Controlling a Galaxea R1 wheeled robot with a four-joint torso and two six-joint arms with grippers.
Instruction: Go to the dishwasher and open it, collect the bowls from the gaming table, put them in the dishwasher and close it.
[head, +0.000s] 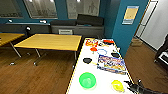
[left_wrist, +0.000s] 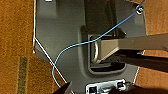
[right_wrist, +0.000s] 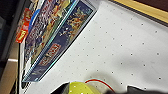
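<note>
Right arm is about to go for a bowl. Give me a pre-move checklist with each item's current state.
1. Yellow bowl upright on the gaming table: ok.
2. Right gripper close beside the yellow bowl: ok.
3. Right gripper open enough for the rim: cannot tell.
4. Green bowl apart from the yellow one, out of the way: ok.
5. Game box apart from the yellow bowl: ok.
6. Bowls empty: green ok, yellow cannot tell.
</note>
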